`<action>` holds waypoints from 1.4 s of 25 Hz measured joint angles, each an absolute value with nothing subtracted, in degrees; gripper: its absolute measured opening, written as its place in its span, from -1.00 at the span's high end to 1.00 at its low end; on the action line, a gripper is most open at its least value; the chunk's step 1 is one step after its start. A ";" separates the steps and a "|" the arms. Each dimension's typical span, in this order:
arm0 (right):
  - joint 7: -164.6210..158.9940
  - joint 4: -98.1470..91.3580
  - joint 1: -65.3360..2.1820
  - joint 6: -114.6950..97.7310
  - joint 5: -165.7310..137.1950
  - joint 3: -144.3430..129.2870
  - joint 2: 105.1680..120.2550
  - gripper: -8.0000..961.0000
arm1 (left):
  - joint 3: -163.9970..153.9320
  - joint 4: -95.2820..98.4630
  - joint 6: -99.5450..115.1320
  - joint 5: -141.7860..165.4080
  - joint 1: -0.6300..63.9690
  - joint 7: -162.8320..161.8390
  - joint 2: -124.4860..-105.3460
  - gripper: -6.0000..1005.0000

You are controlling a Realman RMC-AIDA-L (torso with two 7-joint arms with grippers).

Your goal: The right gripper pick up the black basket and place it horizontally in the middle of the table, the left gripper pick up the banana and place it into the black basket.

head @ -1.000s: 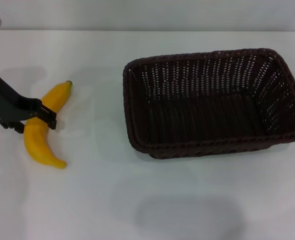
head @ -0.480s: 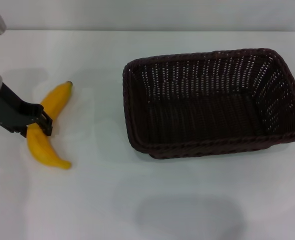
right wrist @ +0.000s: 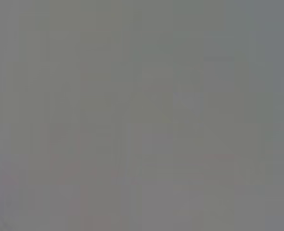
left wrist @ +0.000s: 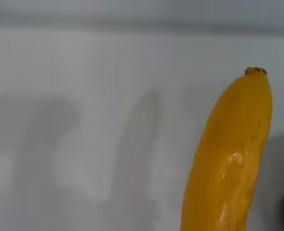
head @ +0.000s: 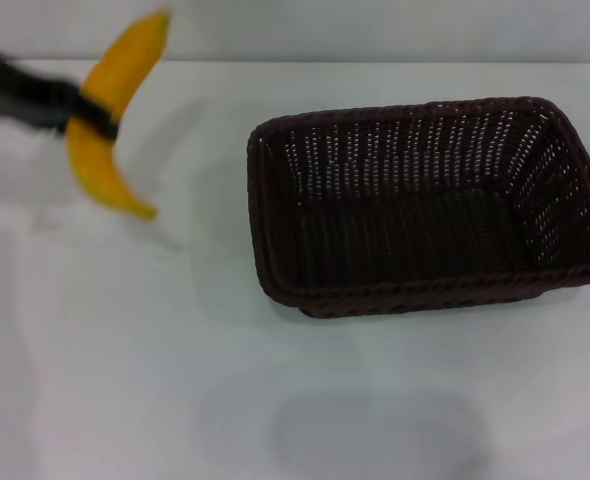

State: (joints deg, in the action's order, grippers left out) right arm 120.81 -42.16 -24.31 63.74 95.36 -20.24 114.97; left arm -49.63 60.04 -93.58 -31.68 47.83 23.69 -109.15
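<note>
My left gripper [head: 93,117] is shut on the yellow banana [head: 110,120] and holds it in the air over the far left of the white table [head: 175,380]. The banana is held roughly level. The left wrist view shows the banana [left wrist: 231,159] close up with its dark tip at the top. The black basket [head: 430,205] lies lengthwise on the table, right of the middle, open side up and empty. The banana is to the left of the basket, apart from it. My right gripper is out of view; the right wrist view shows only plain grey.
The table's far edge [head: 375,62] runs along the top of the head view. A faint shadow [head: 375,430] lies on the table near the front.
My left gripper has lifted the banana off the table, moving it up and toward the far side. The basket has not moved.
</note>
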 joint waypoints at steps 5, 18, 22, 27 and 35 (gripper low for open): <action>120.14 -42.34 -24.77 65.39 95.97 -20.32 115.01 -0.39 | -51.32 63.19 -100.90 -42.37 52.13 28.87 -109.21 -0.04; 118.82 -40.40 -24.86 65.95 96.95 -22.94 115.21 -0.39 | -55.29 47.99 -97.03 -41.49 67.20 38.12 -116.03 -0.04; 118.82 -40.09 -23.72 66.22 97.15 -22.55 115.21 -0.39 | -57.40 48.31 -93.68 -41.31 66.59 39.24 -116.42 -0.33; 118.83 -40.07 -21.56 66.97 98.15 -22.44 115.25 -0.39 | -57.95 51.29 -87.43 -42.20 63.75 44.76 -117.94 -0.52; 119.06 -38.61 -19.26 69.12 101.07 -22.34 115.17 -0.39 | -61.52 66.81 -67.97 -63.10 41.71 61.87 -119.05 -0.75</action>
State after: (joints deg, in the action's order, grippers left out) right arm 119.06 -38.61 -19.26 69.12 101.07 -22.34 115.17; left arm -61.52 66.81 -67.97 -63.10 41.71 61.87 -119.05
